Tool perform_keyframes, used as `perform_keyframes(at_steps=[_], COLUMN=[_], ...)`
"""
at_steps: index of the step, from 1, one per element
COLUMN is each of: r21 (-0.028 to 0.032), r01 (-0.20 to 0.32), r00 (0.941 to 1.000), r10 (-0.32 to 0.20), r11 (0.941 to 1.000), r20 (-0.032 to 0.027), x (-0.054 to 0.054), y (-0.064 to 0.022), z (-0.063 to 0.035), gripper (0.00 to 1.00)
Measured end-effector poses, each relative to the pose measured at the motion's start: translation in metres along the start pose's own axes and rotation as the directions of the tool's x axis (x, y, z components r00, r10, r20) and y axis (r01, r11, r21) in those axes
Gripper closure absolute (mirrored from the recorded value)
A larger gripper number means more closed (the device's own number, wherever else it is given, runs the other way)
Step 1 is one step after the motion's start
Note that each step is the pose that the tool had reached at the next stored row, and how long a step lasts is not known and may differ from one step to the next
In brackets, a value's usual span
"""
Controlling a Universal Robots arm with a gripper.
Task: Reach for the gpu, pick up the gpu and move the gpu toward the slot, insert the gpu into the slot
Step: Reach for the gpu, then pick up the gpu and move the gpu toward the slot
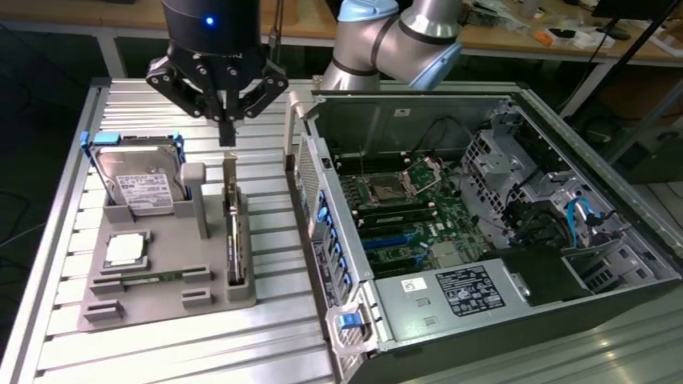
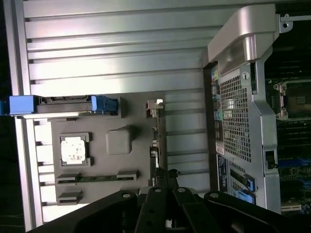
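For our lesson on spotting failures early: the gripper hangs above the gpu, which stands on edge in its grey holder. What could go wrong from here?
1. The gripper is shut above the gpu. Lowered like that, it would likely strike the card's thin top edge instead of straddling it.
2. The case wall stands between the grey holder and the slot. A low carry might clip it.

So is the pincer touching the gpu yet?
Apart. The exterior view shows the shut pincer hanging above the gpu, with a strip of table visible between its tips and the card's top end.
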State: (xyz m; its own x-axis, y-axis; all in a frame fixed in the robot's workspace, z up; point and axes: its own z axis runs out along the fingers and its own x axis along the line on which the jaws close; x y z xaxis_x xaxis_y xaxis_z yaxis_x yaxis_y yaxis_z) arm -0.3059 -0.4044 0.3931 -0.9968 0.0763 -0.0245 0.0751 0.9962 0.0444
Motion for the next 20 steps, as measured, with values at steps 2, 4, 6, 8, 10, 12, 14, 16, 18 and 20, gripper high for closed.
perform_keyframes(at_steps=[2,4,6,8,10,12,14,16,18,20], r21=[0.0000,0.0001,0.0000,0.0000,0.0000,0.0001,0.0000,0.0000,0.0000,0.0000], r01=[0.000,0.000,0.000,0.000,0.000,0.000,0.000,0.000,0.000,0.000], r00=[1.0000,1.0000,1.0000,1.0000,1.0000,1.0000,1.0000,1.0000,1.0000,1.0000], r10=[0.000,0.000,0.000,0.000,0.000,0.000,0.000,0.000,0.000,0.000], r11=[1.0000,1.0000,1.0000,1.0000,1.0000,1.0000,1.0000,1.0000,1.0000,1.0000], r20=[0.0000,-0.0001,0.0000,0.0000,0.0000,-0.0001,0.0000,0.0000,0.0000,0.0000], x=[0.006,0.011,0.016,0.021,0.021,0.021,0.021,0.021,0.021,0.021], y=[-0.0008,-0.0015,-0.0022,-0.0027,-0.0027,-0.0027,-0.0027,-0.0027,-0.0027,-0.0027], z=[-0.0002,-0.0004,-0.0005,-0.0006,-0.0006,-0.0006,-0.0006,-0.0006,-0.0006,-0.0006], gripper=[0.89,0.89,0.89,0.89,0.89,0.89,0.89,0.89,0.89,0.89])
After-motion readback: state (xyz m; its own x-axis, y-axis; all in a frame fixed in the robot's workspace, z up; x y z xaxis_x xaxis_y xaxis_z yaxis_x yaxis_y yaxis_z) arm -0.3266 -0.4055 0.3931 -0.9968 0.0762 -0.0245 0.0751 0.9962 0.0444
